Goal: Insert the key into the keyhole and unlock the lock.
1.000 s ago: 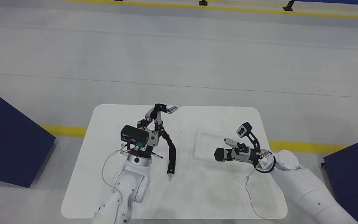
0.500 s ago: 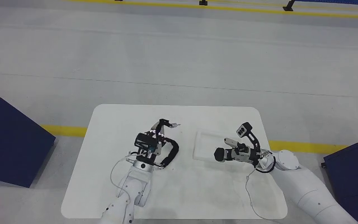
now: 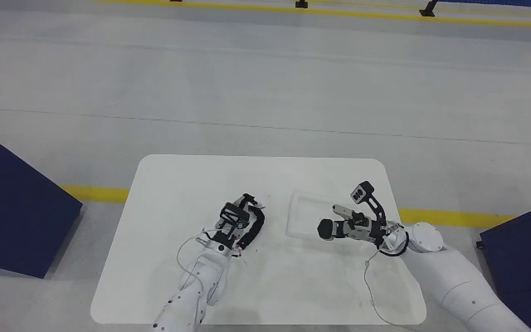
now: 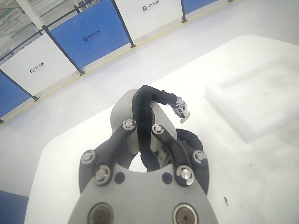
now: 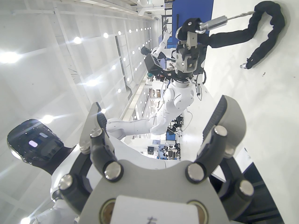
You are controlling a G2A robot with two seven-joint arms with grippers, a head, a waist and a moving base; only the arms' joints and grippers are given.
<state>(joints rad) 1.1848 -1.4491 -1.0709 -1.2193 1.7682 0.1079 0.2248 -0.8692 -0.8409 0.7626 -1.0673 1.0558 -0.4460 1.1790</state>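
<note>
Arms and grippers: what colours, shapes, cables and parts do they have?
The left arm and right arm have rounded white shells. A thin white cable loops beside the right forearm. The left gripper and right gripper look alike: grey base plate, black link bars with silver pins, two pale fingers. The right one's pads are black and ribbed. A black camera box sits on the right wrist.

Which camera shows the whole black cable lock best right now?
The right wrist view: the black cable lock shows full length, from its metal cylinder at the left gripper to its free end. The left wrist view shows a short stretch between the jaws and a metal piece; the top view, a small dark loop.
</note>
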